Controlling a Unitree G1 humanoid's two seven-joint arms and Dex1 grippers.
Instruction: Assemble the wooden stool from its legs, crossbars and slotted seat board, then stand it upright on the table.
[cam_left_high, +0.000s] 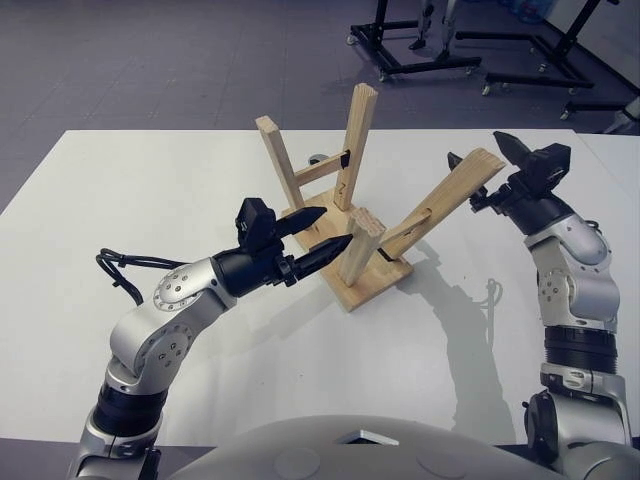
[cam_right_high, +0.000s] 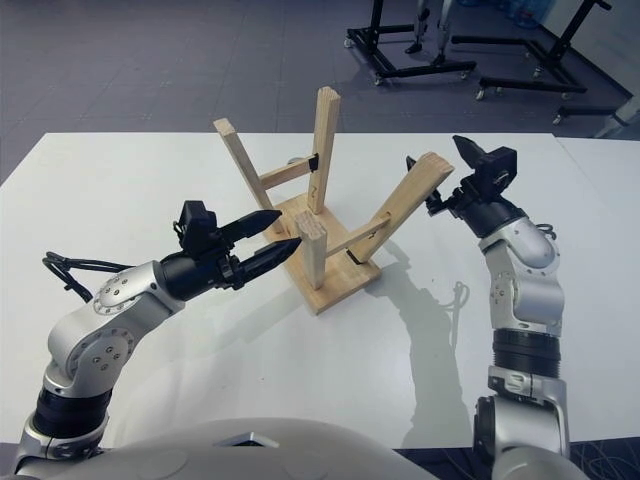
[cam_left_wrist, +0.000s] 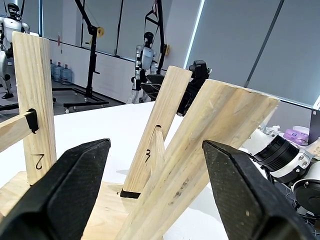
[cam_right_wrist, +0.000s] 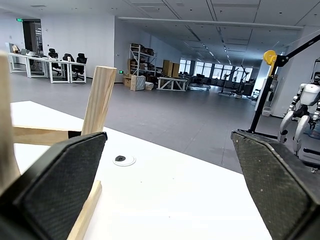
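I have the pale wooden stool (cam_left_high: 352, 215) lying upside down near the middle of the white table (cam_left_high: 150, 200). Its slotted seat board (cam_left_high: 378, 287) lies flat on the tabletop and the legs point up. The tall leg (cam_left_high: 356, 140) at the back stands nearly upright. A crossbar (cam_left_high: 320, 168) ties it to the back-left leg (cam_left_high: 280, 160), which tilts outward. The short near leg (cam_left_high: 360, 245) stands at the front of the board. The fourth leg (cam_left_high: 445, 200) leans far out to my right.

My left gripper (cam_left_high: 318, 232) is raised, just beside the near leg. Its black fingers (cam_left_high: 305, 215) are spread and hold nothing.

My right gripper (cam_left_high: 481, 150) is up at the top end of the leaning leg. Its jaws gape wide, with the leg's end between them close to one pad (cam_right_wrist: 60, 175). I cannot tell whether they touch, and nothing is clamped.

A black cable (cam_left_high: 120, 270) loops out from my left arm.
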